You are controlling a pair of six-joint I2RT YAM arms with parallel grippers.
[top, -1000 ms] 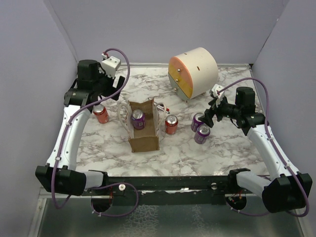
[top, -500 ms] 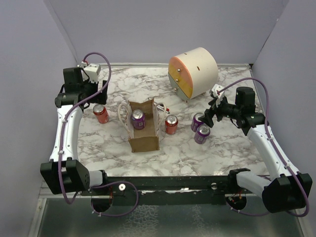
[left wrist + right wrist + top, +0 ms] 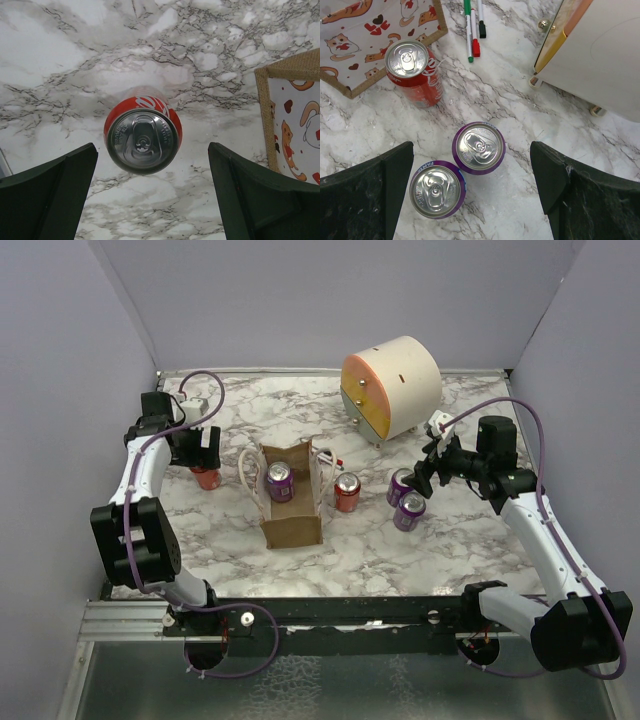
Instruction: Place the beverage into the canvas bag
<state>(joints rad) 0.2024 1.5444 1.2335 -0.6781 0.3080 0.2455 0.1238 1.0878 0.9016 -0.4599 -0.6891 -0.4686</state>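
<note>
Purple can (image 3: 279, 482) sits in canvas bag (image 3: 291, 525) | four outside | my left gripper (image 3: 151, 150) spread above red can (image 3: 143, 136) | right gripper (image 3: 471, 147) apart

Lab booth: plain walls (image 3: 300, 300), marble tabletop (image 3: 370, 540)

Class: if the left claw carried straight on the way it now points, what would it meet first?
The left claw would meet the red can on its top, centred between its open fingers; beyond it lies the table. How far off is unclear.
</note>
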